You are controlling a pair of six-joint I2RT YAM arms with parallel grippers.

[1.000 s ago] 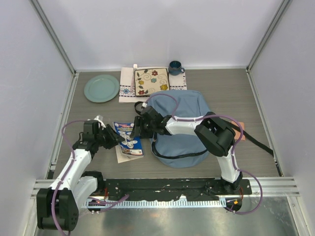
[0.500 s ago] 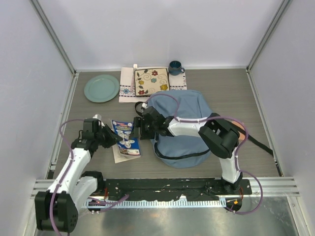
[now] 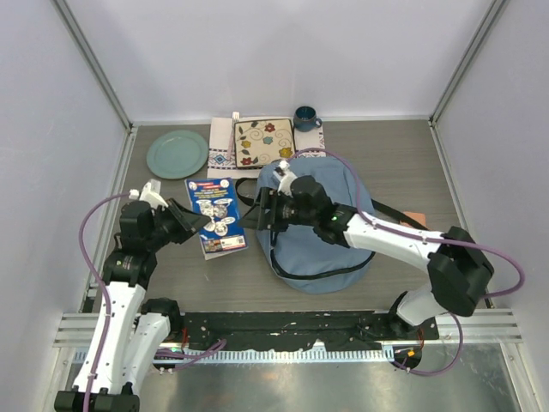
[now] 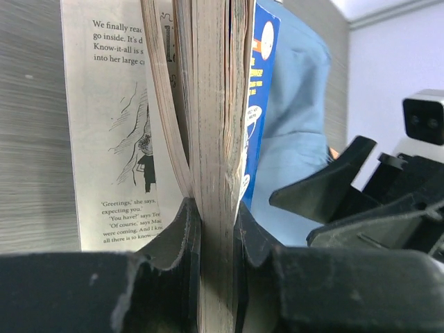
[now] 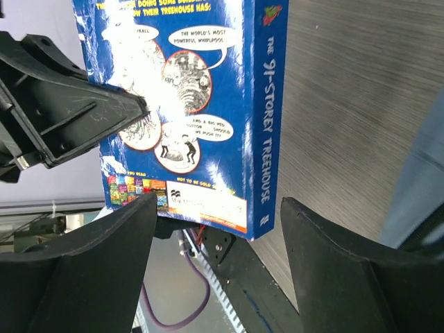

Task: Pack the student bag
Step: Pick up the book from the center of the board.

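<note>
The student bag (image 3: 310,257) lies mid-table, a soft blue heap, with the right arm stretched across its upper half. No open mouth shows from above, so where a book would go in cannot be told. Just left of the bag, the book (image 3: 216,216), a blue paperback, is tipped up off the table (image 3: 412,163). The left gripper (image 4: 216,222) has it pinched: both fingers clamp the page block, though a few leaves peel away to one side outside the grip. The right gripper (image 5: 216,205) hovers at the spine end, jaws spread wide and touching nothing.

This looks like a handover. The right should close squarely across the spine and catch every page before the left lets go, or loose leaves may fan out and snag on the fabric. Along the far edge sit a green plate (image 3: 177,154), a patterned square plate (image 3: 265,142) and a mug (image 3: 305,118), well apart from the action.
</note>
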